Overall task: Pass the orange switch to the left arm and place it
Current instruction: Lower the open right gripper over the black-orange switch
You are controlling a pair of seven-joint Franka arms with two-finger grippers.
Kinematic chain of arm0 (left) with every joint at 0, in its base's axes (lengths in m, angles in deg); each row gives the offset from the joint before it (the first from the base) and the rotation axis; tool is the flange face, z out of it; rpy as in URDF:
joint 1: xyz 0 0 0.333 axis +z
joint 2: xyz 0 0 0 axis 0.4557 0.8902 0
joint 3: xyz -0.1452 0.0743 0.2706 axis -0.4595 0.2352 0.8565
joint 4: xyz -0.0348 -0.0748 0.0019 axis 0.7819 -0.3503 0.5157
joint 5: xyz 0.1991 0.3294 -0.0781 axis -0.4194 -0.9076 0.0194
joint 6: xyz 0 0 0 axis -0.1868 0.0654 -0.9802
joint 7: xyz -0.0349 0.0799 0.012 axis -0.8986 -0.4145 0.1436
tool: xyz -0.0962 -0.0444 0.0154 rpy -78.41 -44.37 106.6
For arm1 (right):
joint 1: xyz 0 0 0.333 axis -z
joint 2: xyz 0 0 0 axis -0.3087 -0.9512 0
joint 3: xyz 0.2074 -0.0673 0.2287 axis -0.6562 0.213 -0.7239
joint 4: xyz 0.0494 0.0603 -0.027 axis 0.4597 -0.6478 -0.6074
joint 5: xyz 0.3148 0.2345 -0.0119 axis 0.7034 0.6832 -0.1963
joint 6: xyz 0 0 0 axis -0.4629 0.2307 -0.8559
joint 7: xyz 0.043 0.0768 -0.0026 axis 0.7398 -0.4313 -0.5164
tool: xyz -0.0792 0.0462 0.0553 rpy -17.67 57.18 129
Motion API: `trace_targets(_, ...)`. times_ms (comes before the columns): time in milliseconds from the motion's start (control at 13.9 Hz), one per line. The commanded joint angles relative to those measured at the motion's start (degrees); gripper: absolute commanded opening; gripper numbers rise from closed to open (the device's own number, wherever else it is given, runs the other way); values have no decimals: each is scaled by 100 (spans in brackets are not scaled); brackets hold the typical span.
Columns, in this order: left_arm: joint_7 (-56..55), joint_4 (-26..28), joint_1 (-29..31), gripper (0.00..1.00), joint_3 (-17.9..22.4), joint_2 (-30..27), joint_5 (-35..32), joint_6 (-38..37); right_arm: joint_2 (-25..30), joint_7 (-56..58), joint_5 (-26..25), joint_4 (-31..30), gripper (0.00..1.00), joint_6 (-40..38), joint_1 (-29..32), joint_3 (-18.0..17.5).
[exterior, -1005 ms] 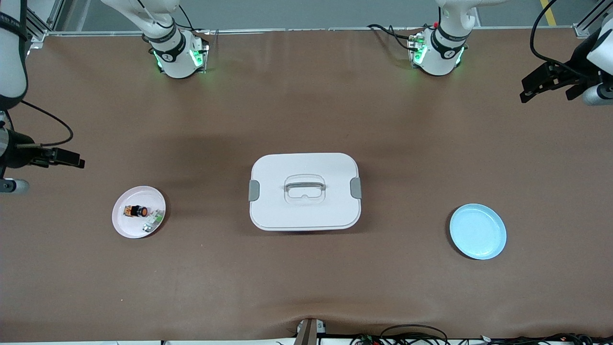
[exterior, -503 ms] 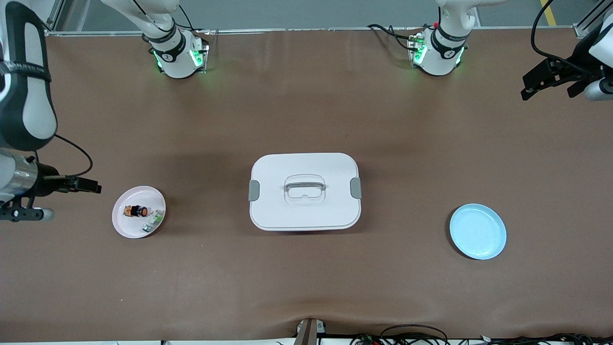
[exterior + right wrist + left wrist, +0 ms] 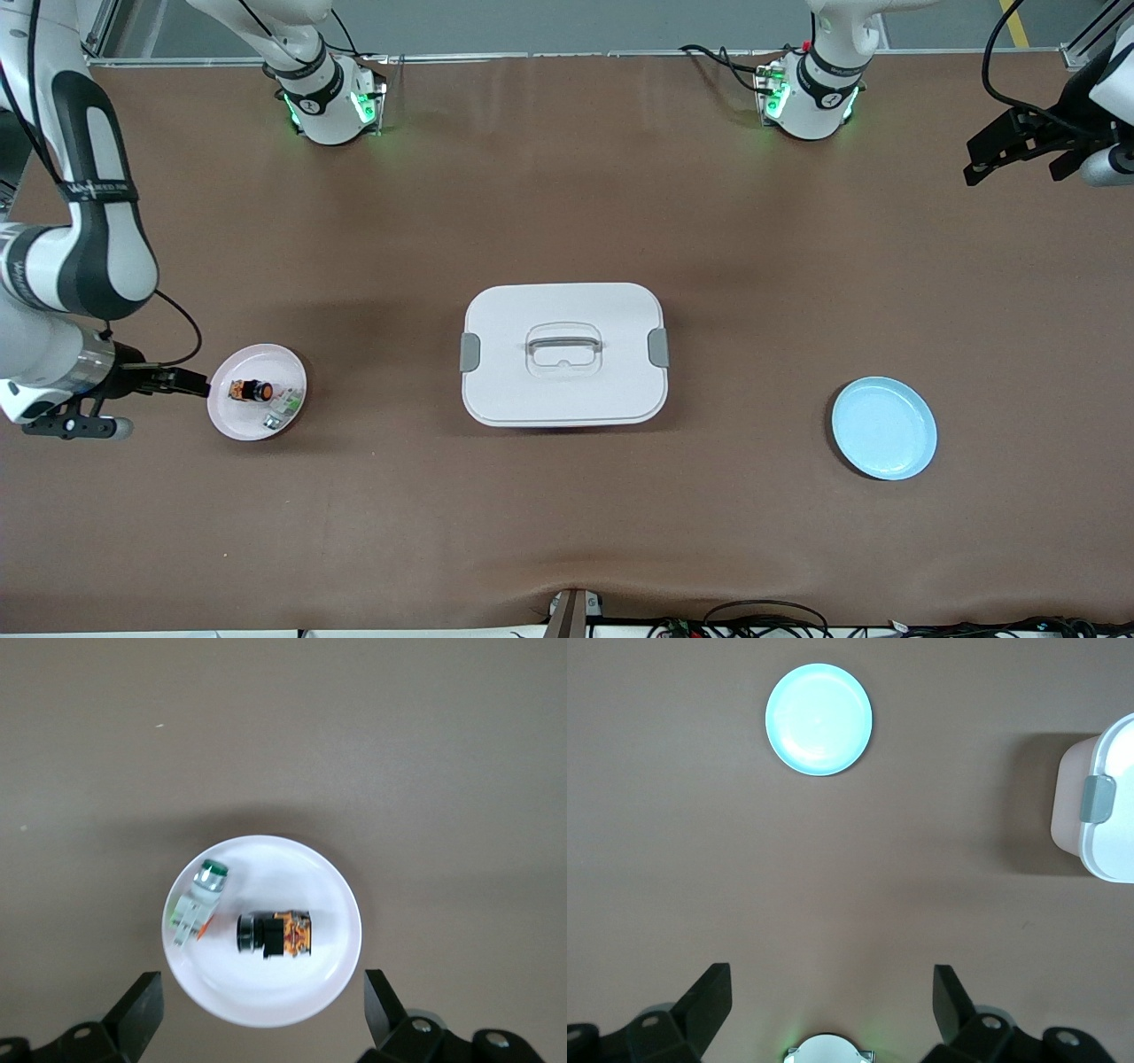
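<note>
The right end effector [image 3: 182, 383], fingers spread wide and empty, hangs at the rim of the pink plate [image 3: 232, 421] where the orange switch [image 3: 252, 390] lies beside a green-and-white part [image 3: 282, 408]. This looks like the approach to the pickup; next comes centring over the switch and descending. The left end effector [image 3: 1019, 151], also wide, waits toward its end of the tabletop [image 3: 567, 514], with the box [image 3: 564, 354] between the pink plate and the blue plate [image 3: 883, 428].

We see only one end of the box [image 3: 1104, 806] in left wrist view, rest cut off by pic edge. Left gripper [image 3: 1019, 151] partly cut off at front view's edge, arm mostly out of frame.
</note>
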Motion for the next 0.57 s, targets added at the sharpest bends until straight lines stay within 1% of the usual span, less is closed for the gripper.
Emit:
trace_targets(0,5,3,39,100,0,-92,-34,30,-216,-182,-63,-81,100,234,52,-42)
trace_targets(144,22,-23,57,100,35,-92,-34,30,-357,-173,-89,-72,100,408,-9,-33)
trace_targets(359,83,3,101,100,62,-84,-43,30,-551,-191,-519,-63,100,497,-36,-42)
trace_targets(503,101,-14,171,100,18,-101,-26,-5,-647,-182,-529,-63,100,489,-36,-33)
